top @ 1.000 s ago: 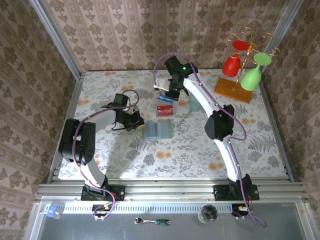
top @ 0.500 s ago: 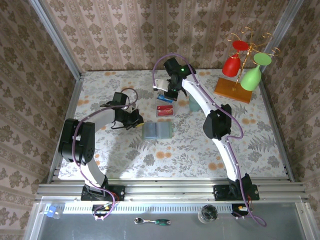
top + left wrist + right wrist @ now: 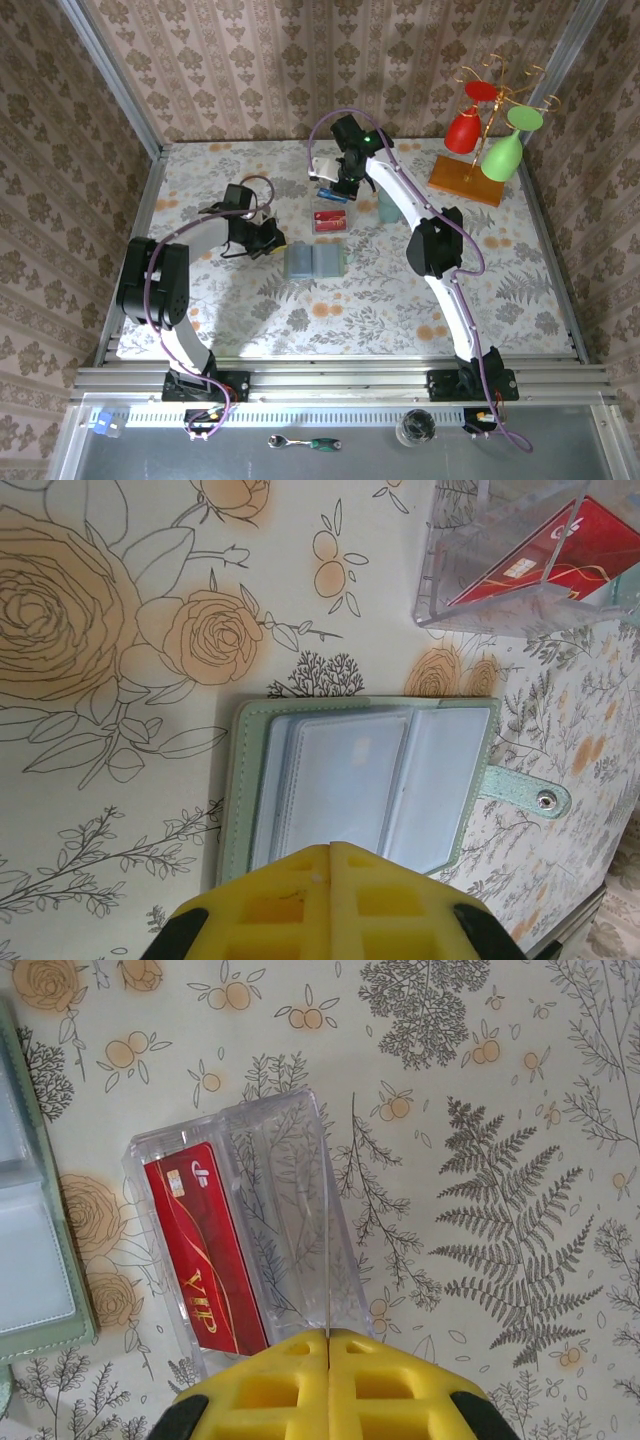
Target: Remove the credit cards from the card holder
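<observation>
I am looking down at the flowery tabletop (image 3: 480, 290). The right arm (image 3: 440, 250) is reaching a long way toward the far edge. The left arm (image 3: 160, 285) is bending in from the left side.

A stand (image 3: 470, 180) is sitting in the far right corner, with red and green glasses hanging on it.

The card holder (image 3: 315, 262) is lying open and flat near the middle of the tabletop, a bit to the left. Its clear pockets are facing up. Its little strap with a snap is sticking out on one side.

A clear box (image 3: 328, 221) is sitting just beyond the card holder, toward the far edge, close to it but not touching. A pale teal cup (image 3: 388, 207) is standing near the box, on its right.

A red card (image 3: 205, 1250) is lying inside one half of the box. The other half is showing the cloth through its floor.

The right gripper (image 3: 338, 188) is hanging over the far side of the box. Its yellow fingers (image 3: 260, 1380) are pressing together on something very thin, seen edge-on. From above it is looking like a blue card (image 3: 331, 198).

The left gripper (image 3: 270, 242) is sitting just beside the left edge of the card holder. Its fingers are squeezing tight together, and I am seeing nothing between them.
</observation>
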{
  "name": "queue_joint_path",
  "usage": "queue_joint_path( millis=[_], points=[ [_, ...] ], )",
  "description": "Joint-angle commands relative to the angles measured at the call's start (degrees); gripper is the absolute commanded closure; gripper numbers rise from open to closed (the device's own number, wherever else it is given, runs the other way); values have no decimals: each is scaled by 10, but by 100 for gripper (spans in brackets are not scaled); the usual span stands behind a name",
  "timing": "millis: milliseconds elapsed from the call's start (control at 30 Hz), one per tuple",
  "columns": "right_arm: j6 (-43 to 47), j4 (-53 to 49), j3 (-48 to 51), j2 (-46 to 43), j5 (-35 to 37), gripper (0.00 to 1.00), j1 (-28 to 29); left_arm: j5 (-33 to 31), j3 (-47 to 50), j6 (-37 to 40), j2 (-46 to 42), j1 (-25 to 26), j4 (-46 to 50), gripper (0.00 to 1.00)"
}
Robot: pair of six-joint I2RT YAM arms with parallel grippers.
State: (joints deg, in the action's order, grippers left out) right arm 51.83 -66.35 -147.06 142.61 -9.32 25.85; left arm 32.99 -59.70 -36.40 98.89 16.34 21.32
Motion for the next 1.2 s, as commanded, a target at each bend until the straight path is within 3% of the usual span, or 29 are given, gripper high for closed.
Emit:
queue_joint_path(
  millis=[0, 533, 733, 1167],
  points=[
    [13, -39, -16, 18, -18, 100, -2, 6, -11, -4, 7, -4, 6, 94],
    [27, -49, -15, 37, -11, 100, -2, 10, -11, -3, 15, -4, 7, 94],
    [3, 14, -11, 28, 54, 83, -2, 12, -16, -4, 20, -4, 6, 94],
    [-15, 122, 52, -3, 94, 79, -1, 17, -22, -5, 32, -4, 5, 93]
  ],
)
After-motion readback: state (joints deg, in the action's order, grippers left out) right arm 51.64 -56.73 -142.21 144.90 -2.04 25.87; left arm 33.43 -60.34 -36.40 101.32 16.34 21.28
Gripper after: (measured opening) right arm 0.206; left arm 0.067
